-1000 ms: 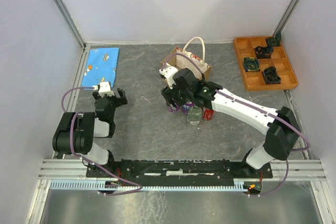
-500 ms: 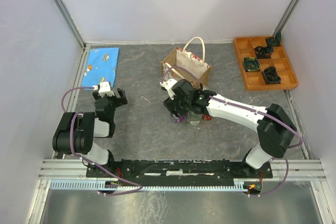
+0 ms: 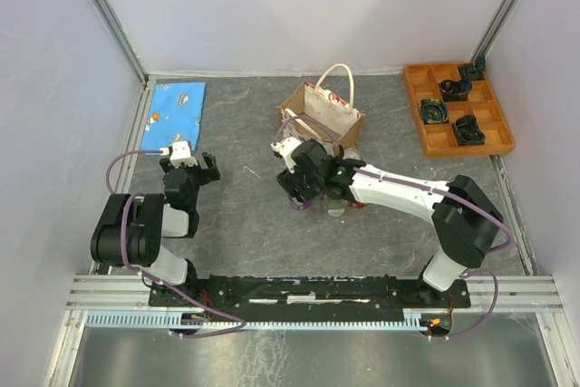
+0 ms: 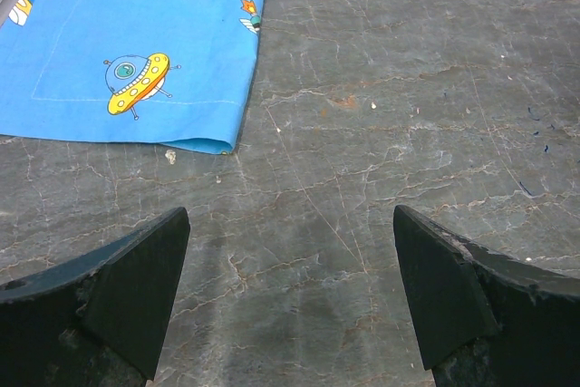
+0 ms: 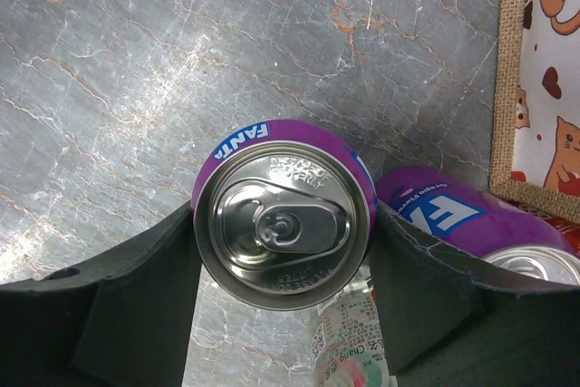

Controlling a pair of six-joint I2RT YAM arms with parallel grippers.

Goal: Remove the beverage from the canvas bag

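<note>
A purple Fanta can (image 5: 283, 224), the beverage, stands upright between the fingers of my right gripper (image 5: 283, 265), which is shut on it. From above, the right gripper (image 3: 304, 189) is just in front of the canvas bag (image 3: 322, 111), with the can's purple base (image 3: 299, 205) showing beneath it. The bag's burlap edge and printed panel (image 5: 544, 70) fill the right wrist view's upper right corner. My left gripper (image 4: 290, 305) hangs open over bare table at the left (image 3: 188, 169), holding nothing.
A second purple can (image 5: 462, 215) and a clear plastic bottle (image 5: 349, 351) lie beside the held can; a red can (image 3: 359, 200) sits near them. A blue printed cloth (image 3: 177, 106) lies at the back left. An orange compartment tray (image 3: 458, 108) stands at the back right.
My right gripper has lowered the purple can toward the table, staying near the bag. The left arm has not moved.
</note>
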